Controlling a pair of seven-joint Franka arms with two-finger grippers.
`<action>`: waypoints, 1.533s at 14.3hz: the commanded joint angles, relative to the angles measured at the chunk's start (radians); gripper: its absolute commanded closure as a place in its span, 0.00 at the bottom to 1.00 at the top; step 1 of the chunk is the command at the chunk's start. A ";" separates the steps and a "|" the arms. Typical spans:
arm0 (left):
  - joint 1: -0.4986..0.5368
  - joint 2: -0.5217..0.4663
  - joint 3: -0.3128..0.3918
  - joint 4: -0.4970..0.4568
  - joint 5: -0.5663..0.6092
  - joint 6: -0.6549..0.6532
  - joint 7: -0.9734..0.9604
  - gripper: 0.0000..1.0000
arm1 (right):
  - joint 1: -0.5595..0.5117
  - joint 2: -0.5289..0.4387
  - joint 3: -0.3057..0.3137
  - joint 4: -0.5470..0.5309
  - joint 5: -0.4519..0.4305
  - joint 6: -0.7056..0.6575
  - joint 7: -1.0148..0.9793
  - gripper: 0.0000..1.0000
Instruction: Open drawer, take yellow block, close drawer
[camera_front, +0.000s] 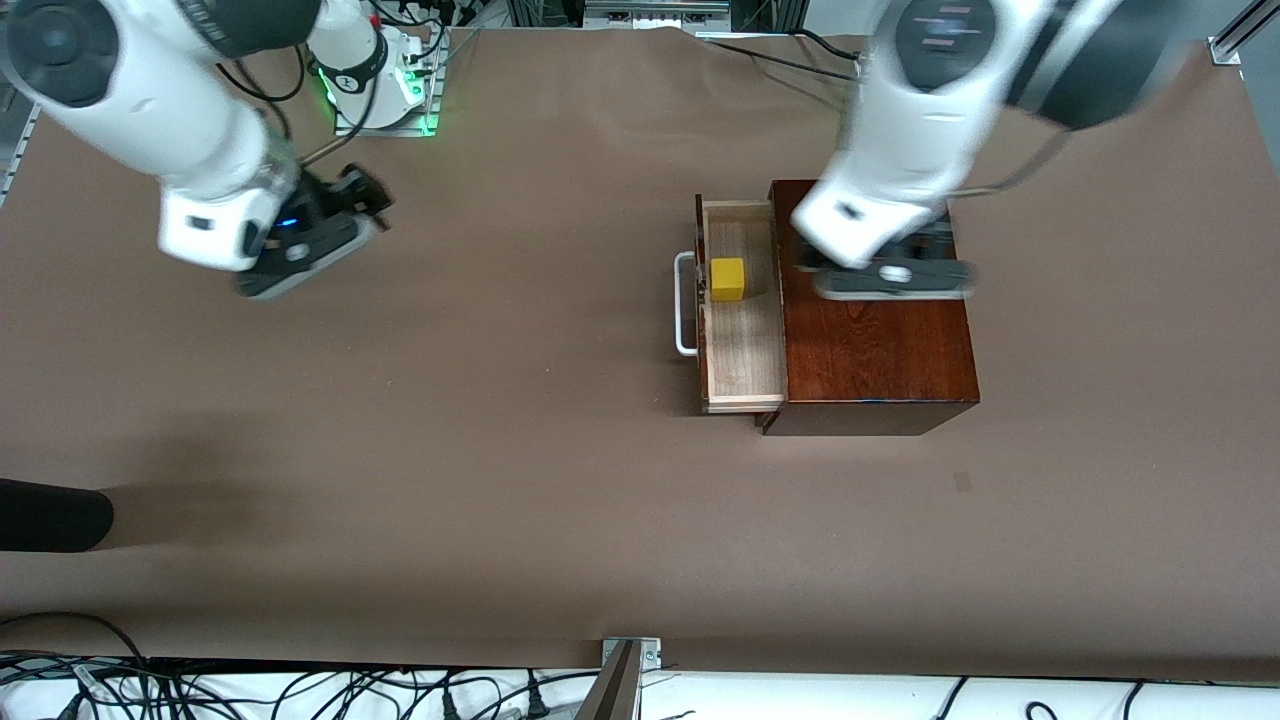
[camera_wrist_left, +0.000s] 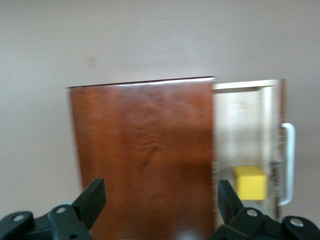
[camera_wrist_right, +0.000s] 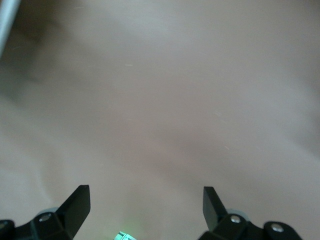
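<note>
You are looking at a polished, reddish-brown wooden box (camera_front: 880, 340) sitting on matte brown table paper (camera_front: 500, 450). Its drawer (camera_front: 745, 350) is standing pulled out, showing pale, grainy wood and a white bar handle (camera_front: 685, 305). The yellow block (camera_front: 728, 279), a small matte cube, is lying inside the drawer. Your left gripper (camera_wrist_left: 157, 200) is hovering over the box top, fingers spread wide. Your right gripper (camera_wrist_right: 146, 202) is moving over bare paper, fingers apart; its wrist view is showing mostly paper
</note>
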 joint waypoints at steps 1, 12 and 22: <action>0.137 -0.044 -0.009 -0.023 -0.082 -0.036 0.170 0.00 | 0.046 -0.002 0.117 0.026 0.020 -0.007 -0.056 0.00; 0.369 -0.291 0.002 -0.366 -0.111 0.214 0.327 0.00 | 0.536 0.438 0.194 0.353 -0.273 0.160 -0.115 0.00; 0.369 -0.254 -0.013 -0.313 -0.111 0.191 0.315 0.00 | 0.603 0.647 0.191 0.465 -0.399 0.325 -0.187 0.00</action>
